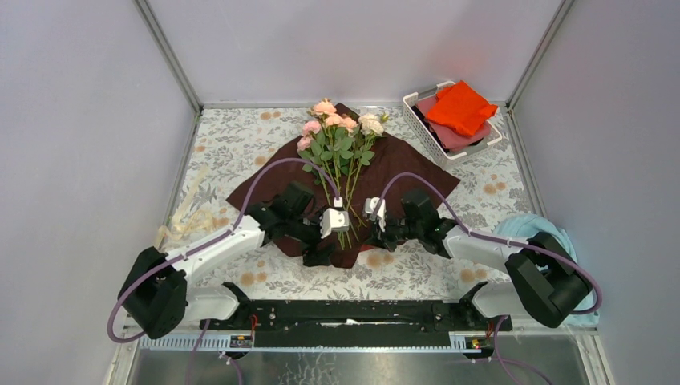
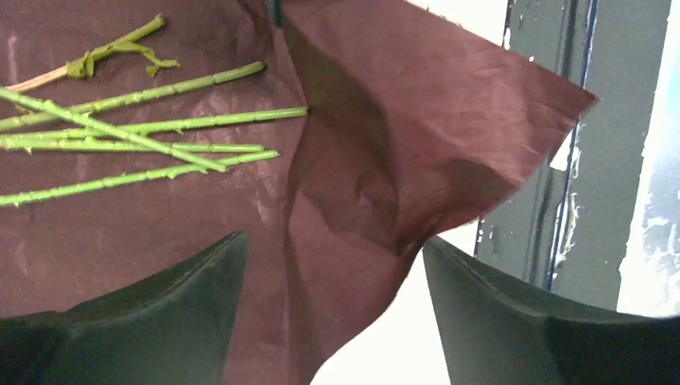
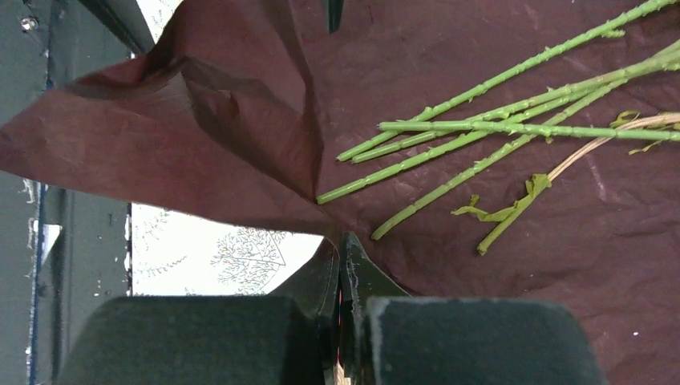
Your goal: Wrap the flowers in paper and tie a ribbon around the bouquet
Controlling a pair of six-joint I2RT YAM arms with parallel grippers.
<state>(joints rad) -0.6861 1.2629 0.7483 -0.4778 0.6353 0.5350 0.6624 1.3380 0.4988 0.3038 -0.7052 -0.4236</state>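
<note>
1. Looking from the top external camera, I see the pink, peach and cream rose flowers [image 1: 341, 136] lying on the large, thin, crinkly dark red paper [image 1: 405, 172]. The blooms point away from me. The paper is spread in the middle of the patterned table [image 1: 240, 144]. The left gripper [image 1: 334, 218] and the right gripper [image 1: 373, 210] are at the stem ends, one on each side. The long, narrow cream ribbon [image 1: 186, 215] lies well apart at the left, untouched.
2. In the left wrist camera, the left gripper [image 2: 330, 249] is released, with its jaws wide. A raised fold of the paper [image 2: 417, 120] hangs between them, and I see no contact. The thin green stems [image 2: 160, 132] lie on the sheet beside this fold.
3. In the right wrist camera, the right gripper [image 3: 345, 265] is clenched on the near edge of the paper [image 3: 200, 136], just beside the cut ends of the stems [image 3: 481, 128]. I judge the paper to be light, soft and easy to tear or slip, so I would hold it at an edge and pull slowly. The blooms look fragile, so I would touch only the stiffer stems.
</note>
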